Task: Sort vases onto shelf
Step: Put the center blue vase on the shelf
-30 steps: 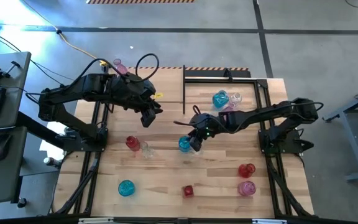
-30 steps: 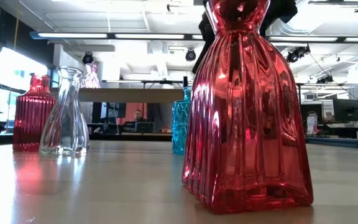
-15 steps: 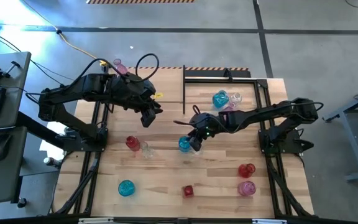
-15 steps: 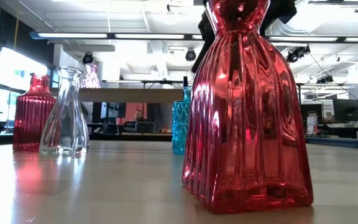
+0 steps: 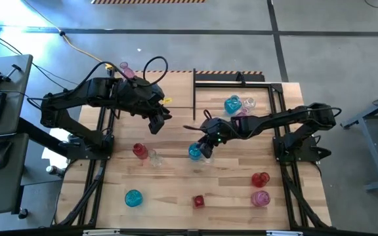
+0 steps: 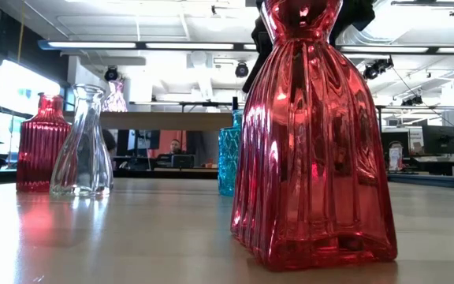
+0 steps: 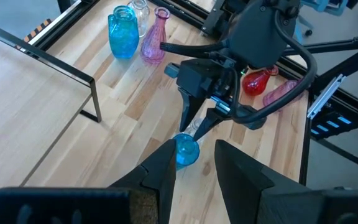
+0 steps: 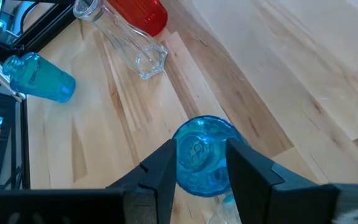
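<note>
As I read the high view, my right gripper (image 5: pixel 205 148) sits at the blue vase (image 5: pixel 195 152) near mid-table, far closer to it than the left gripper (image 5: pixel 156 123), which hangs above the table's left rear with fingers slightly apart and empty. From the right wrist, the vase's body (image 8: pixel 202 155) stands upright below the narrowly parted fingers (image 8: pixel 160 171); it isn't gripped. The shelf (image 5: pixel 231 108) lies rearward of it.
</note>
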You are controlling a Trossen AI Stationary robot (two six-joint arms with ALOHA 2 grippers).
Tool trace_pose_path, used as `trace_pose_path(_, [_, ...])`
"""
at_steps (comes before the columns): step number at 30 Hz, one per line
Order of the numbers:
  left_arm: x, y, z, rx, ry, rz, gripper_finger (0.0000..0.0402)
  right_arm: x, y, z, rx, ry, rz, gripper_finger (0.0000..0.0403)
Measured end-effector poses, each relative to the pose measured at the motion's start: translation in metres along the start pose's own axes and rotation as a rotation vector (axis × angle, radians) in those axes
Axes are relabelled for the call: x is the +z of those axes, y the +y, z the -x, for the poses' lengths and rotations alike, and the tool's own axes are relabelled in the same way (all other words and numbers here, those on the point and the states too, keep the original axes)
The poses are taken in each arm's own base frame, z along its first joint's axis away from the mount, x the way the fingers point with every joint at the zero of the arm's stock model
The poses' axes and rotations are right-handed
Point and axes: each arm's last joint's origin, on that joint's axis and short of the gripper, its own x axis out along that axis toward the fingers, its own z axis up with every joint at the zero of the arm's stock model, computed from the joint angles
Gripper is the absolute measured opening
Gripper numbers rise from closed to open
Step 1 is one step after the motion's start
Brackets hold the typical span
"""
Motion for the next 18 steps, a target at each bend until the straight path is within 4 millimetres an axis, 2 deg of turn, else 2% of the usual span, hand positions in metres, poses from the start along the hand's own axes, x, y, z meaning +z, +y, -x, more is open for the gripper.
trace_pose_path(18, [0.0,0.0,0.0,0.0,0.0,0.0,0.0101,0.0001,0.0001,0.0002,0.0,-0.001,-0.016,0.0117])
